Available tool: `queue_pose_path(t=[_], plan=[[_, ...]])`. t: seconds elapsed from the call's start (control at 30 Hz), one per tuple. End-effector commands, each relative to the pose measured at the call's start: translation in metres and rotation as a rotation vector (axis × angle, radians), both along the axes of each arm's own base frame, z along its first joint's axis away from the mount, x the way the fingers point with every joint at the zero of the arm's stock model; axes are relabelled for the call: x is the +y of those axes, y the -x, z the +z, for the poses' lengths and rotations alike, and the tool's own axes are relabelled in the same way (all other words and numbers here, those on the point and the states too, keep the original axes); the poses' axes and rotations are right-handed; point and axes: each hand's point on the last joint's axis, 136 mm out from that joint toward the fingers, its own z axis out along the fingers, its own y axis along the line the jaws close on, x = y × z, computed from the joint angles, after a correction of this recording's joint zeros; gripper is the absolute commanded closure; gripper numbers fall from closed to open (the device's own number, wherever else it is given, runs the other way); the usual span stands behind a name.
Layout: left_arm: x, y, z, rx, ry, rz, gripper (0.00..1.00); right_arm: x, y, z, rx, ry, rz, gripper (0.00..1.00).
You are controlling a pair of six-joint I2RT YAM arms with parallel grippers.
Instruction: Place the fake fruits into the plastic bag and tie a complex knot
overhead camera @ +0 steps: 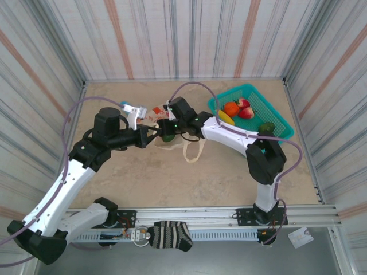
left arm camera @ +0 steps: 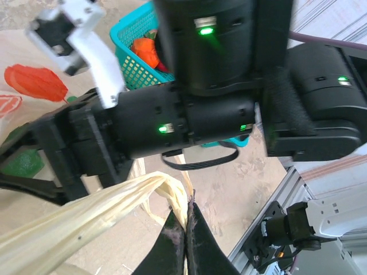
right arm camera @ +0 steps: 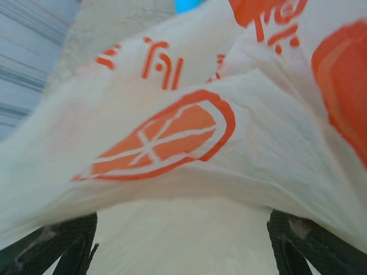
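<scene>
— Striped walls ring our desk (overhead camera: 172,183). Why do we clamp our left end effector (left arm camera: 184,220) on a handle of the plastic bag (left arm camera: 86,223)?
— Probably to hold its mouth up mid-desk. Our right end effector (right arm camera: 183,246) gapes against the film, and most fake fruits (overhead camera: 238,109) sit in the basket (overhead camera: 275,123).

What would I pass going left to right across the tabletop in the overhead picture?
Left arm → plastic bag → then, inside the teal basket, orange fruit → red fruits → green fruit. The banana overlaps the orange fruit, so I left it out.
</scene>
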Motion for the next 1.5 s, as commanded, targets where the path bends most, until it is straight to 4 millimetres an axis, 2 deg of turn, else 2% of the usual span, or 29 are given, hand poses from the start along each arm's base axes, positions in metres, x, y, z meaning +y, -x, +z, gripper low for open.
queue_pose_path(t=[0.0, 0.1, 0.2, 0.43, 0.53, 0.67, 0.8, 0.9, 0.93, 1.0, 1.13, 1.23, 1.47], plan=[[0.005, 0.0, 0.012, -0.038, 0.006, 0.019, 1.0, -0.01, 0.005, 0.04, -0.04, -0.104, 0.03, 0.24], [0.004, 0.0, 0.011, -0.034, 0.012, 0.015, 1.0, -0.024, 0.016, 0.037, -0.03, -0.107, 0.057, 0.26], [0.004, 0.001, 0.01, -0.031, 0.012, 0.013, 1.0, -0.035, 0.031, 0.043, -0.017, -0.163, 0.111, 0.27], [0.005, 0.001, 0.013, -0.039, 0.011, 0.009, 1.0, -0.08, 0.043, 0.089, -0.093, -0.304, 0.123, 0.27], [0.004, 0.001, 0.014, -0.039, 0.017, 0.006, 1.0, -0.106, 0.037, 0.109, -0.139, -0.316, 0.07, 0.27], [0.001, 0.001, 0.016, -0.032, 0.042, -0.007, 1.0, -0.163, 0.003, 0.11, -0.131, -0.292, -0.132, 0.28], [-0.001, 0.003, 0.02, -0.025, 0.062, -0.018, 1.0, -0.249, -0.04, 0.091, -0.081, -0.186, -0.52, 0.27], [-0.003, 0.005, 0.025, -0.028, 0.081, -0.027, 1.0, -0.312, -0.059, 0.069, -0.022, -0.099, -0.867, 0.26], [-0.004, 0.006, 0.026, -0.027, 0.088, -0.033, 1.0, -0.329, -0.062, 0.059, 0.006, -0.084, -0.969, 0.27], [-0.004, 0.006, 0.028, -0.027, 0.095, -0.038, 1.0, -0.35, -0.067, 0.041, 0.068, -0.094, -1.088, 0.28], [-0.005, 0.007, 0.029, -0.03, 0.096, -0.045, 1.0, -0.381, -0.08, 0.005, 0.205, -0.125, -1.27, 0.29], [-0.006, 0.008, 0.03, -0.028, 0.098, -0.05, 1.0, -0.397, -0.09, -0.016, 0.275, -0.149, -1.367, 0.3], [-0.006, 0.008, 0.031, -0.027, 0.099, -0.055, 1.0, -0.411, -0.114, -0.065, 0.459, -0.13, -1.518, 0.27]])
